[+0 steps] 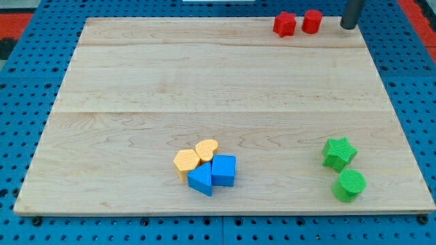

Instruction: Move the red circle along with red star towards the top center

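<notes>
The red circle (312,21) and the red star (284,24) stand side by side at the board's top edge, right of centre, the star on the left and nearly touching the circle. My tip (348,26) is at the top right, just to the right of the red circle with a small gap between them.
The wooden board (204,82) lies on a blue pegboard. A yellow hexagon (186,161), a yellow heart (207,149), a blue triangle (201,180) and a blue cube (223,170) cluster at bottom centre. A green star (338,152) and green circle (349,184) sit at bottom right.
</notes>
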You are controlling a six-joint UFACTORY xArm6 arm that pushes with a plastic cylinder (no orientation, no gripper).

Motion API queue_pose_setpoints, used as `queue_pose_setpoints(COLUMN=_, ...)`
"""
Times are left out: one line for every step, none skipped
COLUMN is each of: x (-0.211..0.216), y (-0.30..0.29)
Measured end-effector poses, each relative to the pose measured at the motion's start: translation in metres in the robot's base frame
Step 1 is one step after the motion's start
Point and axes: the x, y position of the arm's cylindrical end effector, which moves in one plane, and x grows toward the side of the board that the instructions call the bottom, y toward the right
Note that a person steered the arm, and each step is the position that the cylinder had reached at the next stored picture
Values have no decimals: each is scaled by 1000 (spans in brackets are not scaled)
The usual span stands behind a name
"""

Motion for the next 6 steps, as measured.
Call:
queue_pose_setpoints(x=0, y=0)
queue_pose_setpoints(x=-7, y=-8)
queue_pose_setpoints(x=-13, y=-44)
queue_pose_setpoints(x=-21, y=-74)
queue_pose_setpoints(x=-10, y=-116)
queue_pose_setpoints(x=-12, y=-118)
